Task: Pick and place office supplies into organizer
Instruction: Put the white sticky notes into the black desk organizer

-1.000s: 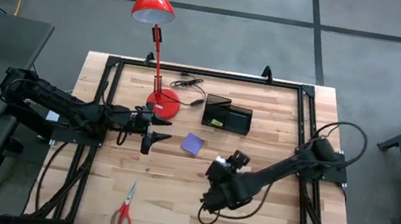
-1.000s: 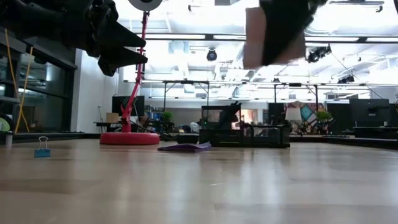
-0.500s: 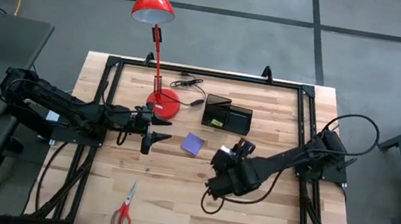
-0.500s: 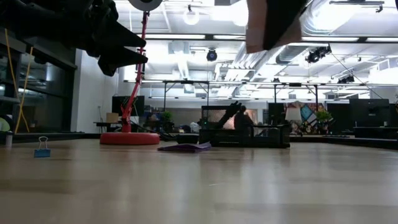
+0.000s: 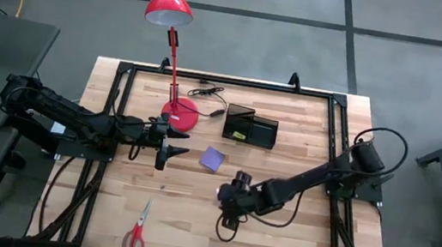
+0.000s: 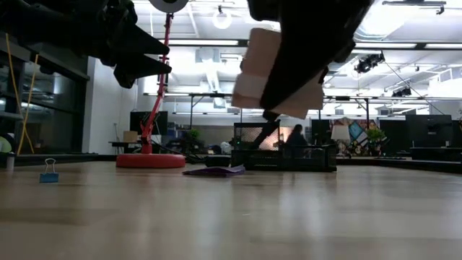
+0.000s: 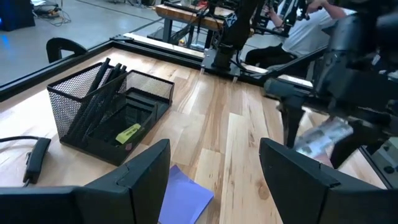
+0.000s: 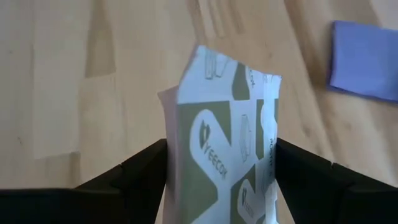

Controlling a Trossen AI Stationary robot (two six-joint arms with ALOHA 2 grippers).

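My right gripper (image 5: pixel 232 201) is shut on the white patterned packet (image 8: pixel 224 124) above the table's middle; the packet also shows in the low view (image 6: pixel 278 72). My left gripper (image 5: pixel 167 146) hovers open and empty next to the red lamp base, seen in its wrist view (image 7: pixel 214 180). The purple notepad (image 5: pixel 214 159) lies flat on the table between the two grippers. The black mesh organizer (image 5: pixel 250 126) stands on the table at the far middle, with black pens (image 7: pixel 99 93) leaning in it and a yellow piece (image 7: pixel 127 132) inside. The red-handled scissors (image 5: pixel 136 231) lie near the front left. My right gripper pinches the packet between its two fingers, one on each of its side edges (image 8: pixel 177 155). The fingers slant down toward the table. The packet's free end (image 8: pixel 230 68) sticks out past the fingertips. The packet is tilted and lifted clear of the table (image 6: pixel 278 72).
The red desk lamp (image 5: pixel 179 113) stands at the far left of the organizer, its cable (image 5: pixel 208 94) behind it. A small blue binder clip (image 6: pixel 49 171) stands on the table at the left in the low view. Bare wood lies near the front right (image 5: pixel 290 246).
My right gripper, still shut on the packet, has gone toward the table's left edge and come lower. The packet has tipped from nearly upright to slanted and stays clear of the table.
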